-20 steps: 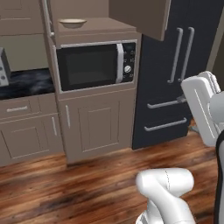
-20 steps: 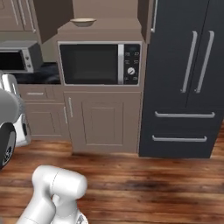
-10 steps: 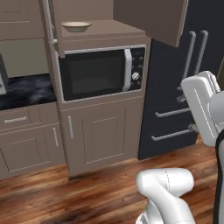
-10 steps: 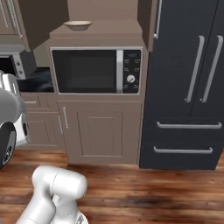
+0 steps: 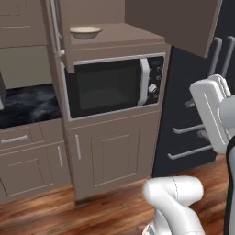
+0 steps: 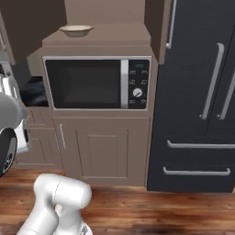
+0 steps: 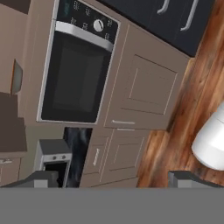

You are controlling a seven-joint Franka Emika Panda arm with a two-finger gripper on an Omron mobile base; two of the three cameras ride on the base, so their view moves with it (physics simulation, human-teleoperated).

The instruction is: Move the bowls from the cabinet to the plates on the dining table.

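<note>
Wood-floored kitchen, the robot closing in on the open cabinet (image 5: 183,23) above the microwave (image 6: 97,82).

The finger tips (image 7: 43,178) of the gripper (image 7: 116,179) are standing wide apart, holding nothing. The cream bowl (image 5: 85,32) is sitting on the cabinet shelf, at its left, above the microwave. The step looks like the approach: next the arm is needing to rise and reach up to the bowl's rim. Since the earlier frames the base is driving nearer, everything looming larger.

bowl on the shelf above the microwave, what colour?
The bowl is cream with a tan-brown rim, best seen in the left base view.
</note>
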